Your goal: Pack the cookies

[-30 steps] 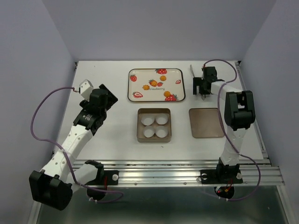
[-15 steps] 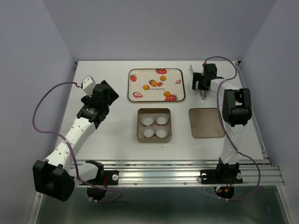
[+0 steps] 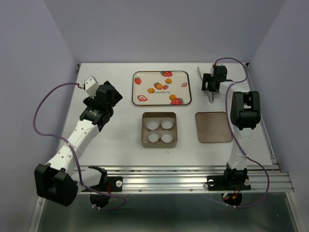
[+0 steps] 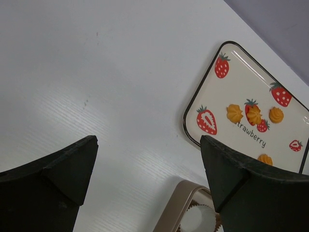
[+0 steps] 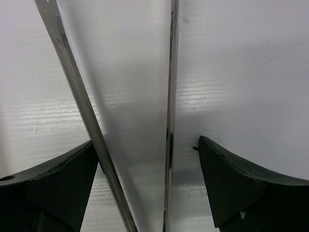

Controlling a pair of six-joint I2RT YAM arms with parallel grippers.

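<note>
I'm holding the right gripper [image 5: 147, 183] jaws spread astride the tongs [image 5: 170, 72], their legs running lengthwise between the fingers, left gripper [image 4: 148, 145] also spread, cookies [image 3: 158, 86] sitting on the tray [image 3: 149, 77] to its right.

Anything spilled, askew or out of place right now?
Nothing stands out: four cookies lie on the tray, four paper cups sit in the tin, the lid lies flat beside it, and the tongs rest on the table between the fingers of the right gripper.
</note>
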